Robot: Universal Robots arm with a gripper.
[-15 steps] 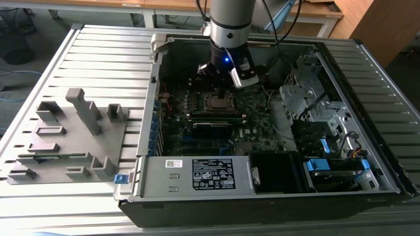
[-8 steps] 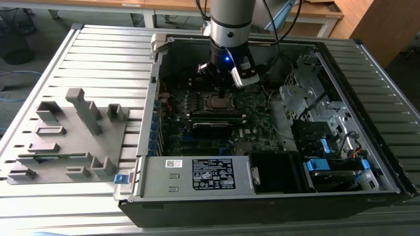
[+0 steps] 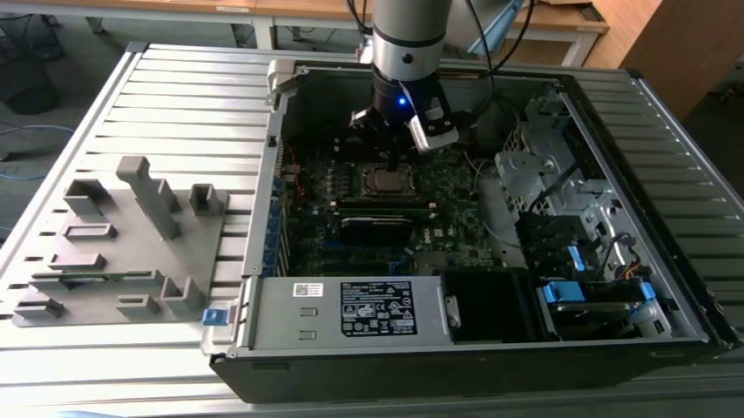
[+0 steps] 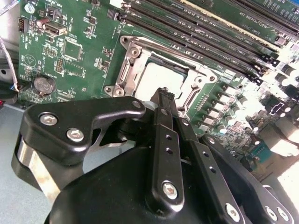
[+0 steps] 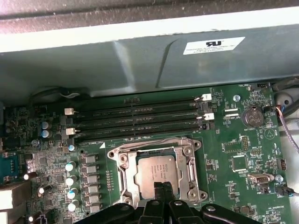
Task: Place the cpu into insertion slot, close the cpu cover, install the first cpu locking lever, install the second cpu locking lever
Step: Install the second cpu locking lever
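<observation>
The hand (image 4: 164, 95), fingers pressed together and holding nothing, hovered directly above the cpu (image 5: 157, 170). The cpu lay seated in the insertion slot (image 5: 122, 173), framed by the cpu cover (image 5: 187, 175) on the motherboard (image 5: 236, 140).

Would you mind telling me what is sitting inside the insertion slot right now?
The cpu lies in the insertion slot, its silver-grey top showing through the cpu cover frame. The hand hides its near edge; the contacts beneath are covered.
</observation>
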